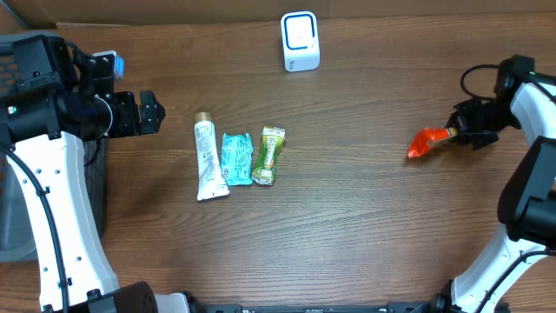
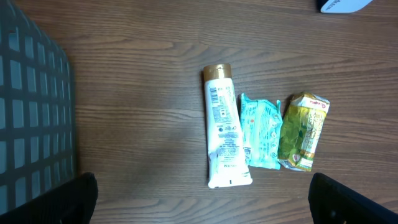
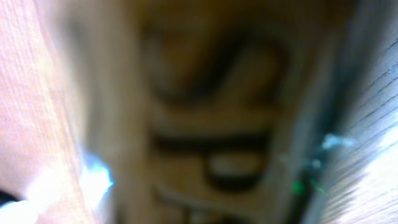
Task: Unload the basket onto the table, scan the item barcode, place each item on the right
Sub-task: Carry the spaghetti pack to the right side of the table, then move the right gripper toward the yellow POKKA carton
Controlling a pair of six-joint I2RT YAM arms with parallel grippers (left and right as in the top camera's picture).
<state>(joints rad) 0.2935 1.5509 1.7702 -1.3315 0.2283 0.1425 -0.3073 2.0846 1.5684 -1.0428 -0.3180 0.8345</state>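
Right claw (image 1: 455, 132) clamps my crinkly orange packet (image 1: 424, 143), long axis pointing left-down; left claw (image 1: 149, 111) gapes; labels unreadable

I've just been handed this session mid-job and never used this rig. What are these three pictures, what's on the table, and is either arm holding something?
Two robot arms work at a wooden table. The overhead view shows everything from above; the other two come from cameras on each wrist.

Mid-table lie a white tube, a teal packet and a green packet. The white box at the back looks like the barcode scanner.

The left gripper is open and empty, looking down on those three items. The right gripper has an orange packet at its fingertips; whether it really grips it I cannot tell. Its wrist view is too blurred to read.
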